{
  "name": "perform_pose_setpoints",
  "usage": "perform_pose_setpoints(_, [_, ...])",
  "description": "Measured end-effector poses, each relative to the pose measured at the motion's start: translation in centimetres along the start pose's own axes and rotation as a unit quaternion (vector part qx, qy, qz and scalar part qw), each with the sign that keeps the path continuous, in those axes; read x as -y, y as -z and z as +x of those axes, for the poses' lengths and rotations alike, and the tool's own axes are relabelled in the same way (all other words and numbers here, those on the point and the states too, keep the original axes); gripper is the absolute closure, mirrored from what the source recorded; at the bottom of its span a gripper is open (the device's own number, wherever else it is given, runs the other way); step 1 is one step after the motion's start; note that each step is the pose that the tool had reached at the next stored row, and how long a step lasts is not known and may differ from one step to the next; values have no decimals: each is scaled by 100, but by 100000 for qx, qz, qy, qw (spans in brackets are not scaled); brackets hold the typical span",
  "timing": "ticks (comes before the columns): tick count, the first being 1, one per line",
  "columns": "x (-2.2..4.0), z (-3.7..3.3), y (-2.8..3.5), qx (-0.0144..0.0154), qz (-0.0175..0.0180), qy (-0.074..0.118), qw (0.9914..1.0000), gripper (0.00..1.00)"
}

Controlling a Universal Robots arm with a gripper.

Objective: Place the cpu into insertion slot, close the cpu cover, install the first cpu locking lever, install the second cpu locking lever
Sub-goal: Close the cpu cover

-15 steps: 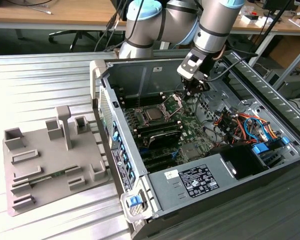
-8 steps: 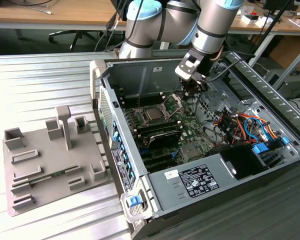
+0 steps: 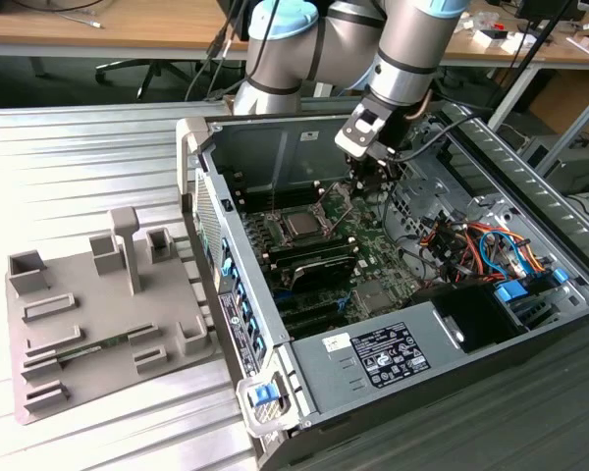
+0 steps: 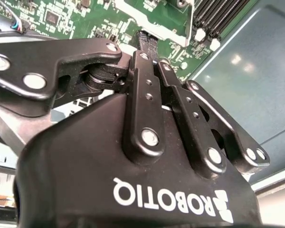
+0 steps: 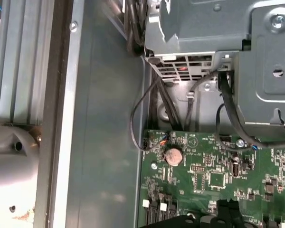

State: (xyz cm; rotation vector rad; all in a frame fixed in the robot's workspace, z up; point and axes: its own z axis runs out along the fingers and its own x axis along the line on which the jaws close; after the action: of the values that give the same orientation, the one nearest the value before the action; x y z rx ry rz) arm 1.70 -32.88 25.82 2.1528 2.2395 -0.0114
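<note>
I have one open case [image 3: 275, 147] lying on the slatted surface [image 3: 79, 157], filling the centre and right of the exterior view. One grey tray [image 3: 88, 285] sits beside it at lower left. One arm [image 3: 412, 49] comes in from the top centre and reaches down into the case, and a green board [image 3: 373, 245] covers the case floor.

The gripper [image 3: 373, 182] hangs over the board in the upper middle of the frame. In the second wrist view the gripper [image 4: 146, 40] has its jaws drawn narrow, tips together; they pinch nothing.

I count one cpu [image 3: 302, 226], a small flat square with a silvery-grey top. It lies in the slot [image 3: 289, 235] near the frame's centre, below the jaws and toward the exterior view's left, near them but apart.

One cover [image 3: 338, 202], a silvery frame, stands raised between cpu and jaws. In the second wrist view, green board shows through the cut-out of the cover [image 4: 167, 32]. The jaw tips sit just beside its edge; I cannot tell whether they touch it.
</note>
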Motion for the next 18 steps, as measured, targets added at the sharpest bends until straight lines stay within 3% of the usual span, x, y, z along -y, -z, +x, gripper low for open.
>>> perform_pose_setpoints(10, [183, 8, 3, -3, -128, -9, 100000, 89])
perform_pose_setpoints(16, [338, 13, 6, 3, -129, -11, 100000, 89])
perform_pose_setpoints(18, [364, 14, 7, 3, -130, -15, 100000, 89])
